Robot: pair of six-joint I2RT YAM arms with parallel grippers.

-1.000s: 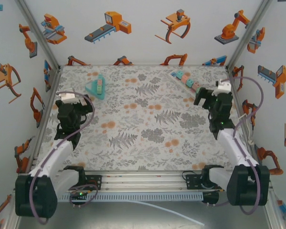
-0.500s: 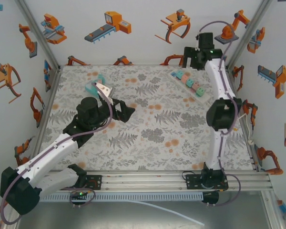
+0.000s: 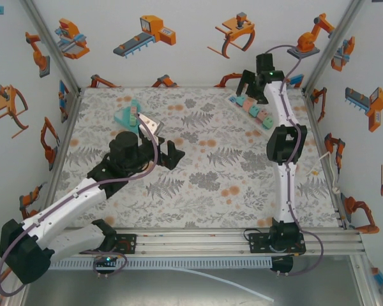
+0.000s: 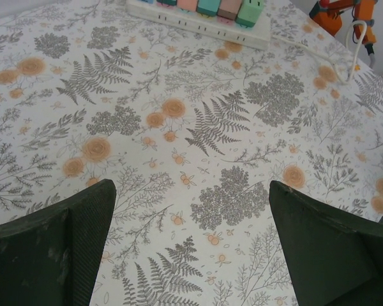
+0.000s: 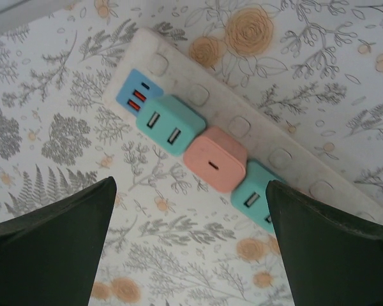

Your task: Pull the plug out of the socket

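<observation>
Nothing pulled yet. Pink plug [image 5: 215, 167] and teal plugs [image 5: 170, 121] sat seated in strip [image 5: 179, 70], table 1 o'clock. Right gripper [image 5: 190, 185] hovered above pink plug, spread wide, empty. Left gripper [image 4: 191, 185] released, idle near centre, 9 o'clock side. Remaining, likely: descend, clamp, pull.

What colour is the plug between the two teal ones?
The plug is pink; right wrist view shows it best.

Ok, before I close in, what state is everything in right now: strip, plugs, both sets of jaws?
power strip: lying flat on the table.
pink plug: seated in the strip, untouched.
teal plug with two ports: seated, untouched.
second teal plug: seated, untouched.
right gripper: jaws open, over the plugs, holding nothing.
left gripper: jaws open, empty, over bare table.
</observation>
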